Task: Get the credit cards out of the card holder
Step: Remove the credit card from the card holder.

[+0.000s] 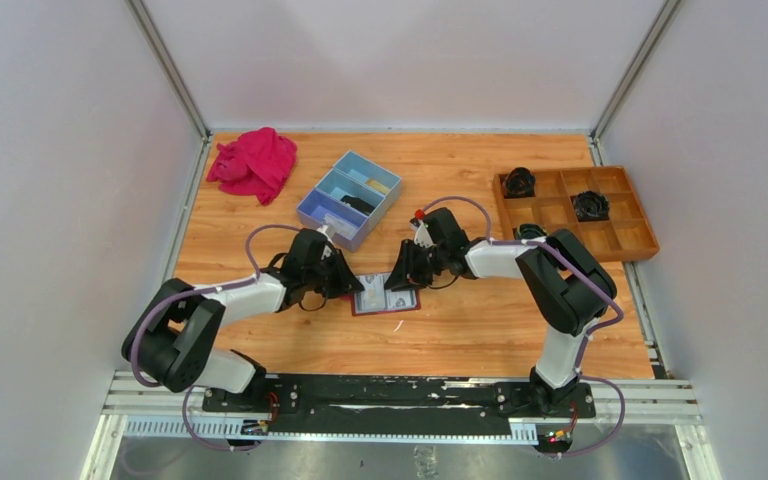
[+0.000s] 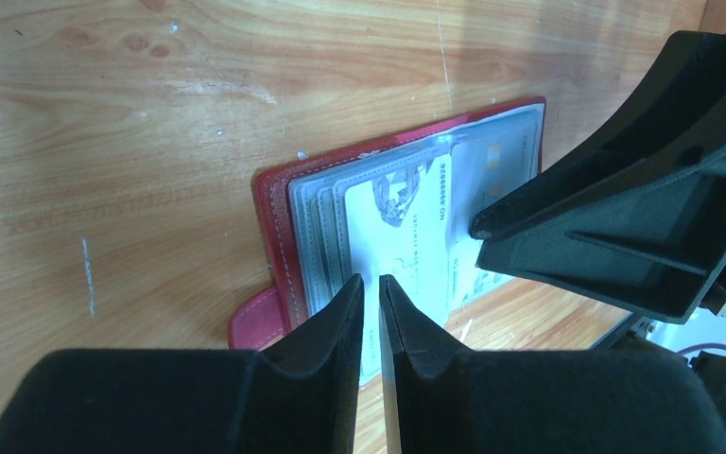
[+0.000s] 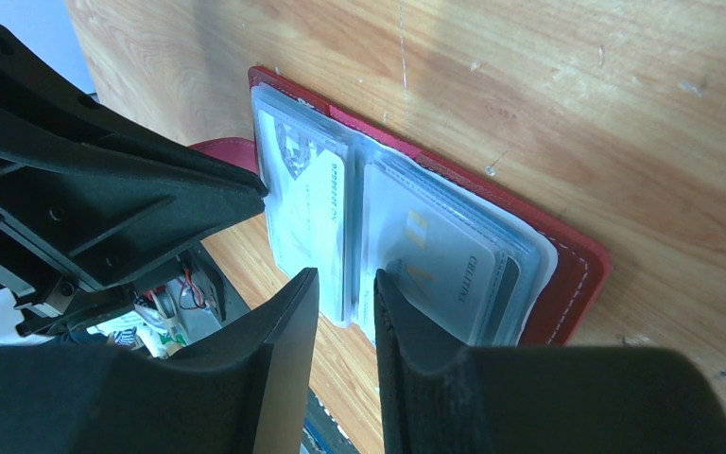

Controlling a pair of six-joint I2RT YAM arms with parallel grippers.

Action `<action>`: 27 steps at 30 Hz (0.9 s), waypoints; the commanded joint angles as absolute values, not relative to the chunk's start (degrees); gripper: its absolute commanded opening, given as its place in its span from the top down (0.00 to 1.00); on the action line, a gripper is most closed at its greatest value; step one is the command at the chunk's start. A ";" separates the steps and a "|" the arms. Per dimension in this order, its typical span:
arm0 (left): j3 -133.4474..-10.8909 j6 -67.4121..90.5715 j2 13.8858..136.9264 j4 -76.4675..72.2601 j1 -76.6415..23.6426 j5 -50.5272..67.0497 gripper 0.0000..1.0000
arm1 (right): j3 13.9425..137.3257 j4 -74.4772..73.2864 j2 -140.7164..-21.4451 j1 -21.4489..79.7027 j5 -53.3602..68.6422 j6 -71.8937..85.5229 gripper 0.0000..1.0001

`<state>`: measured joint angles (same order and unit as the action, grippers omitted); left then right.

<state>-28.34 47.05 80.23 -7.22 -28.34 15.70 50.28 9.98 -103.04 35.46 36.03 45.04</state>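
The dark red card holder [image 1: 385,297] lies open on the wooden table between my two grippers. In the left wrist view its red cover [image 2: 272,218] frames grey see-through pockets, and a whitish credit card [image 2: 406,227] lies inside the left one. My left gripper [image 2: 371,279] is shut to a sliver, its tips down on that card, which lies flat rather than between the fingers. My right gripper [image 3: 340,274] stands a narrow gap open over the holder's middle fold [image 3: 354,236], one fingertip [image 3: 386,284] on the right pocket page with cards [image 3: 435,255] inside.
A blue three-compartment box [image 1: 332,222] stands just behind the holder. A bright pink cloth [image 1: 253,162] lies at the back left. A wooden compartment tray [image 1: 610,253] with black items [image 1: 518,182] sits at the right. The two grippers [image 1: 348,288] [image 1: 400,280] are close together.
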 commanded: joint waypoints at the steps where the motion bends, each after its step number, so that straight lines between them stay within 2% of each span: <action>1: -26.98 46.41 80.21 -5.12 -28.30 13.66 0.82 | 50.19 9.70 -104.58 34.54 36.74 44.64 0.68; 27: -25.76 46.75 80.67 -5.16 -28.29 12.72 0.82 | 49.67 9.71 -104.21 34.63 36.43 44.48 0.68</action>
<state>-27.51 47.37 79.96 -8.40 -28.34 15.18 50.28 9.96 -103.04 35.35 36.07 45.04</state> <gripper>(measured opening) 0.177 0.322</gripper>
